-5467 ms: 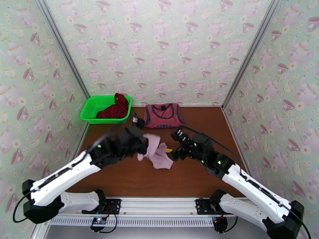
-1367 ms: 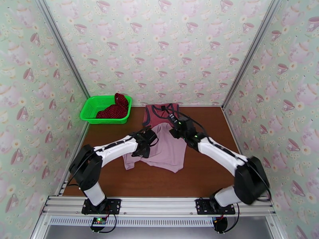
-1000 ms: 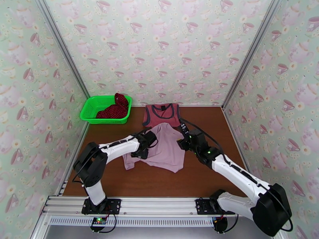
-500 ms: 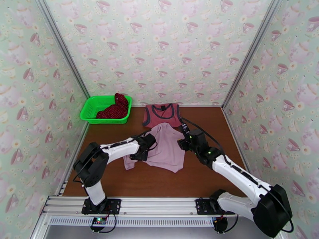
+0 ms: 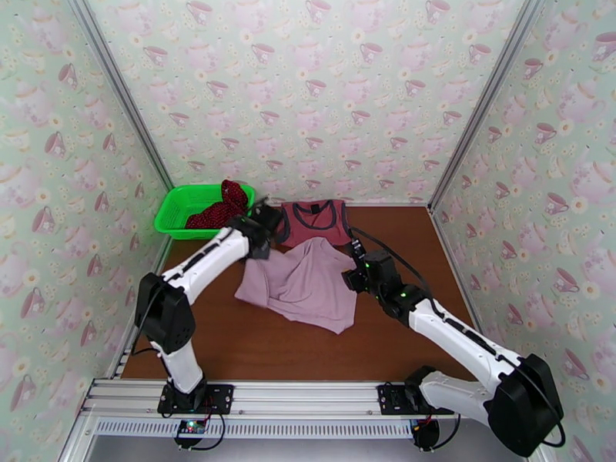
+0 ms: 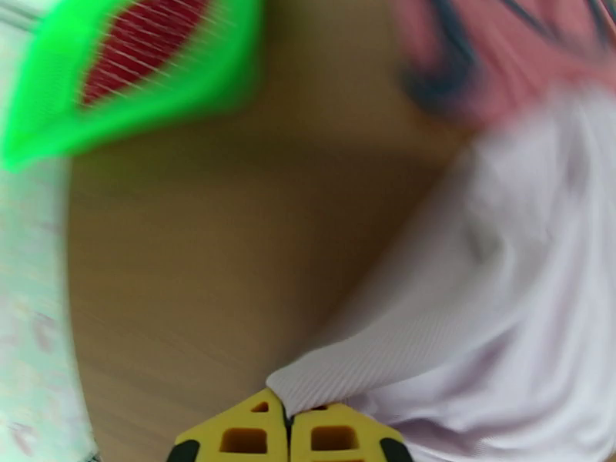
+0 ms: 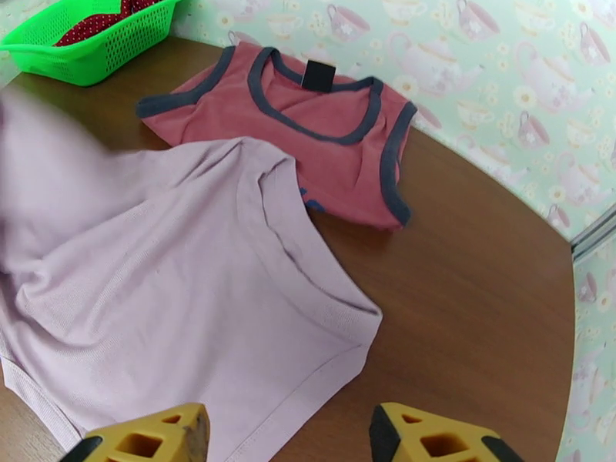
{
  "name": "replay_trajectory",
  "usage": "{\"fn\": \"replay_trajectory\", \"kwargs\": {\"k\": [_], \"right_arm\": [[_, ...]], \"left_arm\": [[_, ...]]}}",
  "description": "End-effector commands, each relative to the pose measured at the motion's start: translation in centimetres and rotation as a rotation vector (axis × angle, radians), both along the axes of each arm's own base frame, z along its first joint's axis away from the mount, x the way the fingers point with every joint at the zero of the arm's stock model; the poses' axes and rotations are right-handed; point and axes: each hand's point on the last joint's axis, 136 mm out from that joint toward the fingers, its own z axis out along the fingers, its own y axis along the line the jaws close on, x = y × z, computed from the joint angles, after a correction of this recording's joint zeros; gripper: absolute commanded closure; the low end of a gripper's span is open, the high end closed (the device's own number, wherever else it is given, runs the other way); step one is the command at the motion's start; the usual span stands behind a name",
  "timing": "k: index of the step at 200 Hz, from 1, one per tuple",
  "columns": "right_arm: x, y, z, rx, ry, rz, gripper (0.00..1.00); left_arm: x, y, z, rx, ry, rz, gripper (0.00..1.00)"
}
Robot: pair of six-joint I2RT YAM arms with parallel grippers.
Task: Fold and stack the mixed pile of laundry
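My left fingers (image 6: 246, 434) are clamped on a corner of the pale mauve shirt (image 6: 500, 302), I think to draw it flat on the table (image 6: 192, 263). My right fingers (image 7: 154, 439) stand apart above its other edge, near the red tank top (image 7: 323, 140).

The cloth (image 5: 222, 208) lies in basket (image 5: 173, 211), far left; tank top (image 5: 316, 219) rightward; shirt (image 5: 304, 285) overlaps its near edge.
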Motion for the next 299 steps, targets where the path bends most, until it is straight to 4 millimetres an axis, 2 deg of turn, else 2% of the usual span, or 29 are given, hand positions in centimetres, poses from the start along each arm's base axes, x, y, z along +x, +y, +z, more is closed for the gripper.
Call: {"fn": "replay_trajectory", "kwargs": {"k": [1,4,11,18,32,52,76,93,106,129,172,188,225,239,248,261,278,299], "right_arm": [[-0.6,0.2,-1.1,0.019,0.046,0.002,0.38],[-0.6,0.2,-1.1,0.020,0.047,0.002,0.38],[-0.8,0.1,-1.2,0.016,0.052,0.003,0.37],[-0.9,-0.1,-1.2,0.014,0.052,0.000,0.37],[-1.2,-0.4,-1.2,0.007,0.051,-0.005,0.35],[-1.5,-0.4,-1.1,0.012,0.055,0.002,0.35],[-2.2,0.0,-1.2,0.042,0.080,0.023,0.36],[-2.6,0.2,-1.6,0.059,0.092,0.029,0.36],[-2.6,0.3,-1.9,0.068,0.096,0.030,0.36],[-2.6,0.8,-2.1,0.084,0.111,0.038,0.36],[-2.9,0.9,-1.8,0.087,0.109,0.039,0.36],[-3.0,0.8,-1.8,0.091,0.105,0.038,0.36],[-3.4,0.8,-2.4,0.088,0.129,0.040,0.37],[-3.6,0.9,-2.7,0.089,0.137,0.041,0.37],[-3.8,0.9,-2.8,0.092,0.142,0.042,0.37],[-4.1,1.2,-3.0,0.093,0.151,0.056,0.37],[-5.2,2.4,-3.4,0.068,0.169,0.127,0.37],[-7.3,4.8,-4.5,-0.014,0.202,0.268,0.35]], "left_arm": [[2.3,4.0,-1.3,0.222,0.051,0.032,0.46],[2.4,4.2,-1.4,0.232,0.054,0.037,0.36],[2.7,4.1,-1.6,0.240,0.065,0.036,0.21],[2.7,3.7,-1.6,0.242,0.065,0.033,0.13],[2.3,2.4,-1.4,0.229,0.043,0.009,0.03],[0.7,1.1,-0.6,0.202,0.026,-0.005,0.02],[-3.1,-0.3,-0.9,0.096,0.078,-0.025,0.11],[-6.1,-1.8,-3.3,-0.043,0.158,-0.044,0.23],[-7.4,-2.3,-5.3,-0.107,0.195,-0.039,0.32],[-7.4,-2.1,-8.1,-0.098,0.204,-0.018,0.36],[-6.3,-3.9,-12.4,-0.130,0.263,-0.081,0.31],[-5.8,-3.8,-13.4,-0.113,0.265,-0.082,0.32],[-3.8,-1.9,-14.3,-0.067,0.231,-0.045,0.40],[-3.3,-1.1,-14.5,-0.071,0.224,-0.029,0.48],[-3.0,-0.6,-14.6,-0.073,0.222,-0.017,0.63],[-2.9,0.2,-14.4,-0.081,0.218,0.003,0.99],[-3.1,1.0,-13.3,-0.099,0.187,0.030,1.00],[-4.0,2.0,-10.3,-0.143,0.120,0.074,1.00]]}}
